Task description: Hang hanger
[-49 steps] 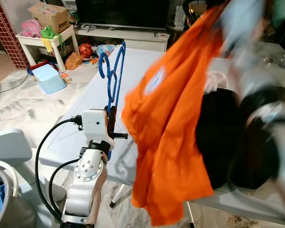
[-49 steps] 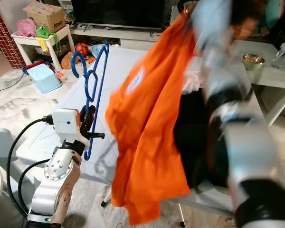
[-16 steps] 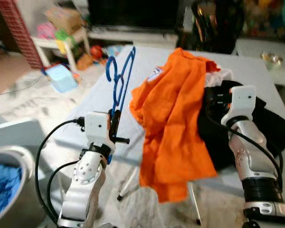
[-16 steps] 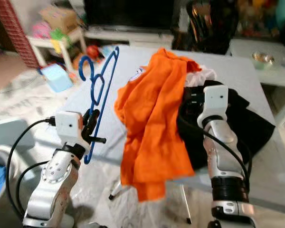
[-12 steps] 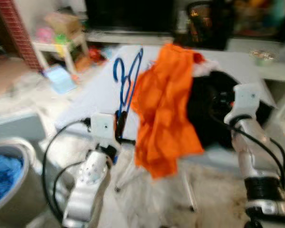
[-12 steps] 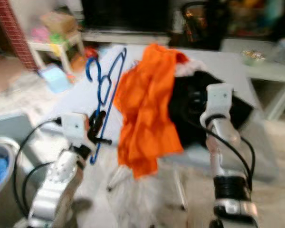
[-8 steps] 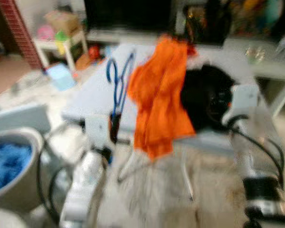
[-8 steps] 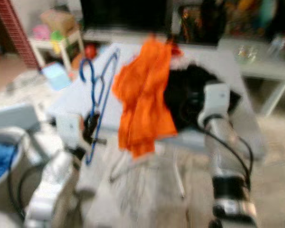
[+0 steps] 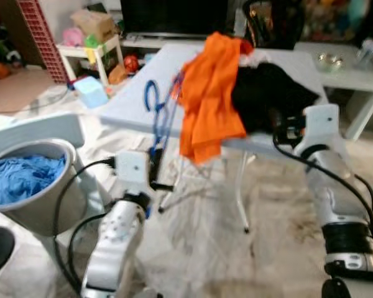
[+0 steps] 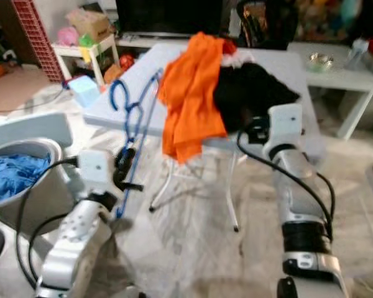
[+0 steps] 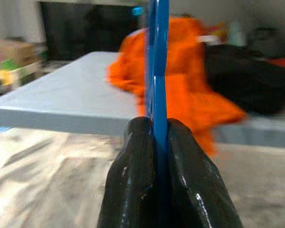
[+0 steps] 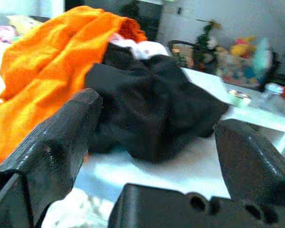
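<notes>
The left gripper (image 11: 154,142) clamps a blue hanger (image 9: 163,112) upright; the right gripper (image 12: 147,142) hangs spread and empty. Ahead, an orange shirt (image 9: 210,93) could snag the hanger.

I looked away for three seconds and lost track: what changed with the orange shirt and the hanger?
The right gripper let go of the orange shirt, which it had lifted high; the shirt now lies draped over the edge of the table beside the black clothes, and the fingers stand open. The view has also pulled back from the table. The left gripper stays clamped on the blue hanger, upright as before.
</notes>
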You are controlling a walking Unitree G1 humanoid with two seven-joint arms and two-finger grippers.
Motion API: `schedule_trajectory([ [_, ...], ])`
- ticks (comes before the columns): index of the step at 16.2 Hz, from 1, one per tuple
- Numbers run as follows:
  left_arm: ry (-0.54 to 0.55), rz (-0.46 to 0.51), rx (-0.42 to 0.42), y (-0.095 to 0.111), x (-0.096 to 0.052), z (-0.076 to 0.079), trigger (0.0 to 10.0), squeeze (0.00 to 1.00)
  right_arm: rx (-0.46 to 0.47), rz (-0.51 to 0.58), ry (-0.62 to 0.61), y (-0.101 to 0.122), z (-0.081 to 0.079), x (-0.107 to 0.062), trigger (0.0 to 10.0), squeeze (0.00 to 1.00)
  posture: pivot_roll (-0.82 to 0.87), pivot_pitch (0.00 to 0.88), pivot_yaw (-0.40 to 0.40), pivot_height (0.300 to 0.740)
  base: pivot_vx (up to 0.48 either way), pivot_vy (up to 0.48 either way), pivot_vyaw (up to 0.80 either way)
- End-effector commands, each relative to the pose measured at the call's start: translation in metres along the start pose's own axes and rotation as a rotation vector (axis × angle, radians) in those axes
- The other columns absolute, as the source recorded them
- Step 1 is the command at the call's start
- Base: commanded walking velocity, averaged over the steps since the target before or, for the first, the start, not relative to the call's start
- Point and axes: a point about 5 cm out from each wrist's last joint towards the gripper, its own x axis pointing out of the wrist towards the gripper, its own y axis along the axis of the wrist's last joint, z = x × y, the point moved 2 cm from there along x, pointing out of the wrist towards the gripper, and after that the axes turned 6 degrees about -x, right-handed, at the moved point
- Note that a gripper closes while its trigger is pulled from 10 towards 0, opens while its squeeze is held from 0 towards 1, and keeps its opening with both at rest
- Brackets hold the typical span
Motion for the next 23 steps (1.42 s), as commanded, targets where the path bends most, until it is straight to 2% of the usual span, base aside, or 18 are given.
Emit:
schedule_trajectory([
  [1, 0.010, 0.019, 0.009, 0.006, 0.000, -0.002, 10.0, 0.00, -0.009, 0.008, 0.022, 0.004, -0.004, 0.002, 10.0, 1.00, -0.08, 0.000, -0.005, 0.740, -0.337, 0.000, 0.00],
  [3, 0.002, 0.011, -0.002, 0.004, 0.000, -0.002, 10.0, 0.00, -0.032, -0.005, 0.063, -0.001, -0.009, 0.001, 10.0, 1.00, -0.08, 0.000, -0.004, 0.740, -0.131, 0.000, 0.00],
  [4, -0.029, -0.025, -0.002, -0.001, 0.001, -0.001, 10.0, 0.00, -0.053, -0.006, 0.112, -0.002, -0.014, 0.000, 10.0, 1.00, -0.09, 0.000, -0.002, 0.740, 0.000, 0.000, 0.00],
  [5, -0.080, -0.081, 0.001, -0.010, 0.002, -0.001, 10.0, 0.00, -0.097, -0.003, 0.186, -0.003, -0.020, -0.002, 10.0, 0.65, -0.09, 0.000, -0.002, 0.740, 0.000, 0.000, 0.00],
  [6, -0.100, -0.097, -0.004, -0.012, 0.002, -0.001, 10.0, 0.00, -0.115, -0.002, 0.201, -0.003, -0.020, -0.003, 10.0, 0.17, -0.09, 0.000, -0.002, 0.740, 0.000, 0.000, 0.00],
  [7, -0.133, -0.133, 0.009, -0.017, 0.002, -0.003, 10.0, 0.00, -0.147, 0.001, 0.225, -0.002, -0.020, -0.003, 10.0, 0.00, -0.10, 0.000, -0.002, 0.740, 0.000, 0.000, 0.00],
  [8, -0.156, -0.156, 0.021, -0.021, 0.002, -0.005, 10.0, 0.00, -0.157, 0.002, 0.230, -0.002, -0.018, -0.003, 10.0, 0.00, -0.10, 0.000, -0.002, 0.740, 0.000, 0.000, 0.00],
  [9, -0.226, -0.200, 0.079, -0.029, -0.004, -0.008, 10.0, 0.00, -0.187, -0.011, 0.228, -0.003, -0.014, -0.002, 10.0, 0.00, -0.10, 0.000, -0.002, 0.740, 0.000, 0.000, 0.00],
  [12, -0.358, -0.296, 0.083, -0.039, -0.013, -0.012, 10.0, 0.00, -0.203, -0.008, 0.249, -0.001, -0.012, -0.002, 10.0, 0.00, -0.10, 0.000, 0.002, 0.740, 0.000, 0.000, 0.00],
  [13, -0.416, -0.335, 0.086, -0.041, -0.016, -0.013, 10.0, 0.00, -0.233, -0.013, 0.276, -0.002, -0.012, -0.003, 10.0, 0.00, -0.10, 0.000, 0.002, 0.740, 0.000, 0.000, 0.00],
  [14, -0.527, -0.382, 0.122, -0.043, -0.021, -0.013, 10.0, 0.00, -0.309, -0.025, 0.366, -0.005, -0.016, -0.007, 10.0, 0.00, -0.10, 0.000, 0.004, 0.740, 0.000, 0.000, 0.00],
  [15, -0.630, -0.423, 0.154, -0.044, -0.026, -0.013, 10.0, 0.00, -0.394, -0.054, 0.529, -0.011, -0.021, -0.015, 10.0, 0.00, -0.11, 0.000, 0.005, 0.740, 0.000, 0.000, 0.00],
  [18, -0.718, -0.454, 0.176, -0.043, -0.028, -0.014, 10.0, 0.00, -0.577, -0.091, 0.755, -0.018, -0.017, -0.031, 10.0, 0.00, -0.12, 0.000, 0.007, 0.740, 0.000, 0.000, 0.00],
  [19, -0.777, -0.483, 0.200, -0.045, -0.033, -0.013, 10.0, 0.00, -0.700, -0.128, 0.846, -0.021, -0.007, -0.036, 10.0, 0.00, -0.12, 0.000, 0.009, 0.740, 0.000, 0.000, 0.00],
  [21, -0.826, -0.512, 0.223, -0.048, -0.039, -0.013, 10.0, 0.00, -0.785, -0.172, 0.921, -0.020, 0.003, -0.039, 10.0, 0.00, -0.12, 0.000, 0.012, 0.740, 0.000, 0.000, 0.00],
  [23, -0.855, -0.520, 0.226, -0.049, -0.041, -0.012, 10.0, 0.00, -0.852, -0.207, 1.038, -0.022, 0.004, -0.046, 10.0, 0.00, -0.12, 0.000, 0.012, 0.740, 0.000, 0.000, 0.00],
])
